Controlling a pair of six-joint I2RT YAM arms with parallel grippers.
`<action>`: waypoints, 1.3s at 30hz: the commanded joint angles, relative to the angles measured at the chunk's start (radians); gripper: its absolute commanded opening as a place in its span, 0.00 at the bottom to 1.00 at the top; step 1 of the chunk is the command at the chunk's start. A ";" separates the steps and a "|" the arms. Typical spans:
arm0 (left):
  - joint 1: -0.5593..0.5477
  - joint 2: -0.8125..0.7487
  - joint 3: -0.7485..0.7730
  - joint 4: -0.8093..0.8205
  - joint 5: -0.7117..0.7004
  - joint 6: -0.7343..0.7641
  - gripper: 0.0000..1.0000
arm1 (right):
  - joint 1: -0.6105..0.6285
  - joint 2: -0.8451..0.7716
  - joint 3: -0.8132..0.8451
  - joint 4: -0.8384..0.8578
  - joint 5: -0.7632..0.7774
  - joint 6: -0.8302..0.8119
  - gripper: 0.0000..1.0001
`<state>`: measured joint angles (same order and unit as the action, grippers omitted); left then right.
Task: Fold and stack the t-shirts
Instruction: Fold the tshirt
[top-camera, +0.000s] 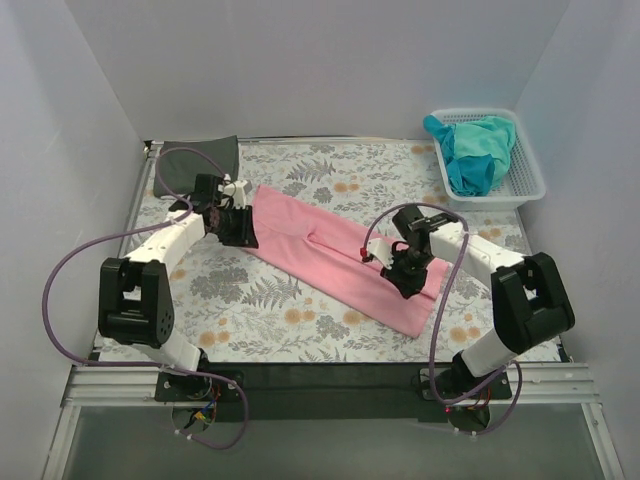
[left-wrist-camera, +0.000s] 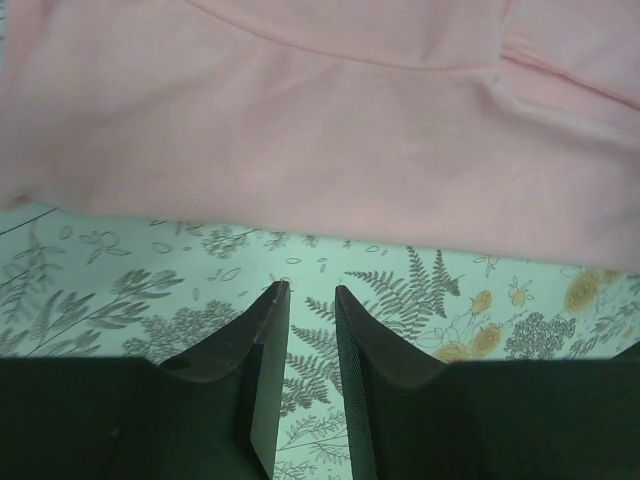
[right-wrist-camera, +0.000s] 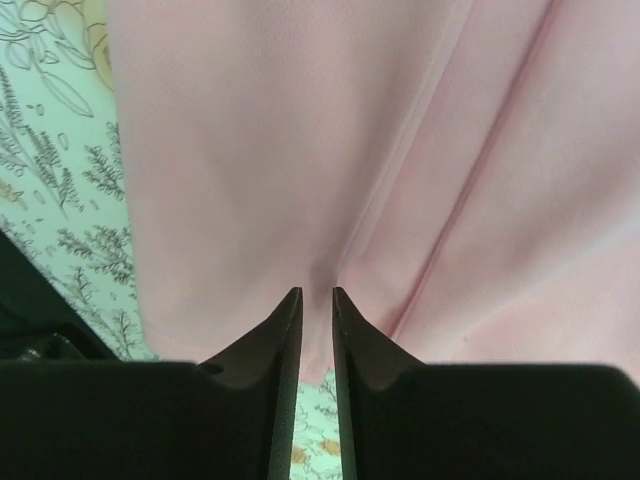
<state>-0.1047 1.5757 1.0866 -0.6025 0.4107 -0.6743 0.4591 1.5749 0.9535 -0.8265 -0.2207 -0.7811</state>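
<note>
The light pink t-shirt (top-camera: 320, 250) lies as a long folded strip running diagonally across the table. It also shows in the left wrist view (left-wrist-camera: 300, 120) and the right wrist view (right-wrist-camera: 300, 150). My left gripper (top-camera: 240, 228) is at its far-left end, jaws slightly apart and empty over the tablecloth (left-wrist-camera: 312, 290), just short of the shirt's edge. My right gripper (top-camera: 405, 278) is at the near-right part, jaws nearly closed on the puckered shirt edge (right-wrist-camera: 317, 292). The dark charcoal t-shirt (top-camera: 195, 165) lies folded at the back left. The teal t-shirt (top-camera: 475, 150) is bunched in the basket.
A white mesh basket (top-camera: 530, 180) stands at the back right corner. The floral tablecloth (top-camera: 300, 320) covers the table. White walls close in on the left, back and right. A black strip runs along the near edge.
</note>
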 joint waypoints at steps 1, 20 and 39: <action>-0.072 -0.016 -0.001 0.009 0.007 -0.008 0.25 | -0.033 -0.069 0.094 -0.072 -0.071 0.022 0.21; -0.135 0.530 0.429 -0.016 -0.240 -0.030 0.21 | -0.088 0.174 0.107 0.087 0.127 0.032 0.15; -0.147 0.590 0.840 -0.031 -0.096 0.069 0.41 | 0.095 0.033 0.179 0.007 -0.135 0.128 0.18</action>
<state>-0.2493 2.3375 1.9736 -0.6441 0.2554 -0.5728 0.5629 1.6352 1.0958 -0.8043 -0.3321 -0.6342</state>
